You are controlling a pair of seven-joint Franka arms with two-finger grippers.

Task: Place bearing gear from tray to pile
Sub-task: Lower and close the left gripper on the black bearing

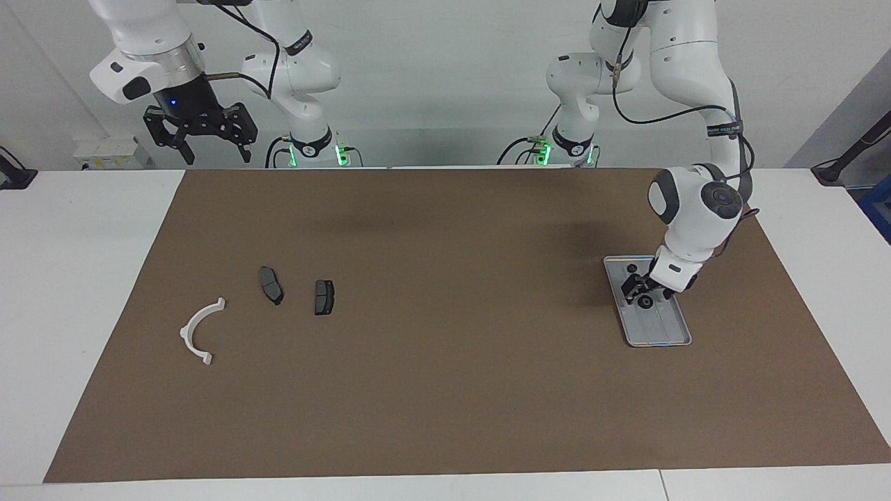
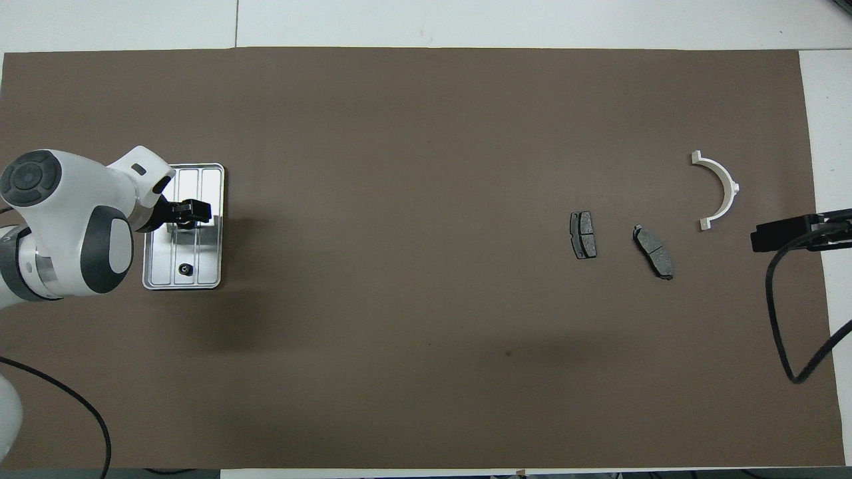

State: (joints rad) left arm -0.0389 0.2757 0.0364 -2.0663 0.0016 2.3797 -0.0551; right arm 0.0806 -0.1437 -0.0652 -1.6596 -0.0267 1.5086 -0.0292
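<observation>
The silver ridged tray point(image 1: 665, 328) lies toward the left arm's end of the table and also shows in the overhead view point(image 2: 208, 256). It holds two small black bearing gears. One gear point(image 1: 631, 268) sits at the tray's end nearer the robots point(image 2: 186, 269). The other gear point(image 1: 645, 301) sits mid-tray. My left gripper point(image 1: 644, 292) is low over this one, open, with its fingers at either side; in the overhead view the gripper point(image 2: 192, 213) covers it. The pile lies toward the right arm's end: a white half-ring bracket point(image 1: 186, 332) and two dark pads point(image 1: 271, 284) point(image 1: 324, 296).
My right gripper point(image 1: 202, 142) waits open, high above the table's edge at its own end, and shows as a black tip in the overhead view point(image 2: 775, 236). A brown mat point(image 1: 445, 390) covers the table between the tray and the pile.
</observation>
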